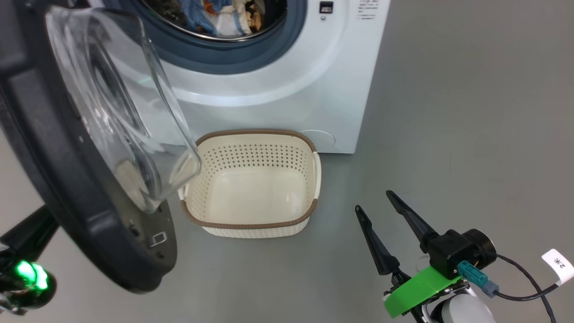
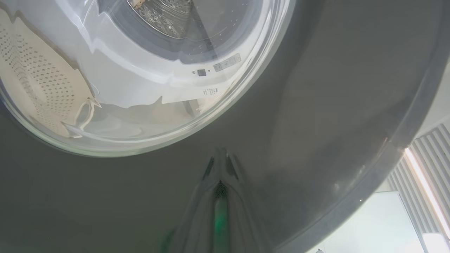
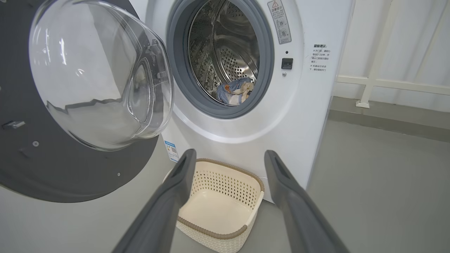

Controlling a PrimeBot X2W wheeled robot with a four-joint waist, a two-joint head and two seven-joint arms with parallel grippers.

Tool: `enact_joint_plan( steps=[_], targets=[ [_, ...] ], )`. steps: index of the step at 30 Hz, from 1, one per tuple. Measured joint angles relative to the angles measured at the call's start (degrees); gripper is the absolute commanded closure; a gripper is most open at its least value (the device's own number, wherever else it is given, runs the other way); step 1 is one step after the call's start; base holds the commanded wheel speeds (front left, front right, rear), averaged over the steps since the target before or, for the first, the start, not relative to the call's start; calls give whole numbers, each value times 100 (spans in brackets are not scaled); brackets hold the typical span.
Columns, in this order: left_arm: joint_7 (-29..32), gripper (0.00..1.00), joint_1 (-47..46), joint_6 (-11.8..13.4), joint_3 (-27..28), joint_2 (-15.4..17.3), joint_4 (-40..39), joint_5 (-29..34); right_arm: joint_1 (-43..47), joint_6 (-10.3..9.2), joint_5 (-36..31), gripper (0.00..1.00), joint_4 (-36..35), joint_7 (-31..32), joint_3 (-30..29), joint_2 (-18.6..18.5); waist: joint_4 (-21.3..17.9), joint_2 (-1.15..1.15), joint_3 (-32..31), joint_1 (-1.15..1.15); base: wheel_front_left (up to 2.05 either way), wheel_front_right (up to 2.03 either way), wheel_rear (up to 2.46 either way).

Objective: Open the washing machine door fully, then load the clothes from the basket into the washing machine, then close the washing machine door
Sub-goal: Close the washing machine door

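The left gripper (image 2: pixel 220 160) is clenched, its two fingers pressed tip to tip with nothing between them. The tips sit right at the glossy dark outer face of the washing machine door (image 2: pixel 316 105); whether they touch it cannot be told. In the head view a dark part of this arm with a green light (image 1: pixel 31 274) shows at the lower left, beyond the door's rim.

The right gripper (image 1: pixel 373 202) is released, its fingers (image 3: pixel 175 189) spread wide and holding nothing. It hangs over the grey floor (image 1: pixel 448 134), to the right of the basket (image 1: pixel 251 223) and apart from it, pointing towards the machine's front. A green bracket (image 1: pixel 417 287) and a black cable with a white tag (image 1: pixel 558 264) sit at its wrist.

The basket stands on the floor just before the washing machine (image 1: pixel 287 89), with no garment in it. The door stands swung out to the left of the opening, its dark grey inner face and the clear glass bowl (image 1: pixel 121 112) turned towards the head camera. In that view the bowl overlaps the basket's left rim.

The clothes (image 3: pixel 233 91) lie in a small heap at the bottom of the steel drum (image 3: pixel 225 45), inside the grey gasket (image 1: pixel 224 54); blue and cream cloth can be made out. A small blue label (image 3: pixel 171 150) is on the machine's front, below the door.
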Motion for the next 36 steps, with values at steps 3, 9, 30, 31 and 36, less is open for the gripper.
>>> enact_joint_plan(
  steps=[3, 9, 30, 31, 36],
  targets=[
    [-109, 100, 0, -55, -118, -99, 8, -46, -2, 0, 7, 0, -10, 0, -9, 1, -89, 0, 5, 0, 0, 0, 0],
    [-407, 100, 6, -103, -474, -158, 69, -198, -2, 0, 7, 0, -19, 0, -27, 1, -272, 0, 3, 0, 0, 0, 0],
    [-2607, 100, -56, -333, -2320, -157, 701, -805, -3, 0, 152, 0, -113, 0, -149, 9, -1081, 0, 68, 0, 0, 0, 0],
    [-2744, 100, -102, -333, -2425, -158, 743, -805, -3, 0, 162, 0, -114, 0, -141, 9, -1110, 0, 77, 0, 0, 0, 0],
    [-3485, 100, -355, -333, -2781, -160, 876, -813, -4, 0, 172, 0, -127, 0, -129, 16, -1277, 0, 112, 0, 0, 0, 0]
  ],
)
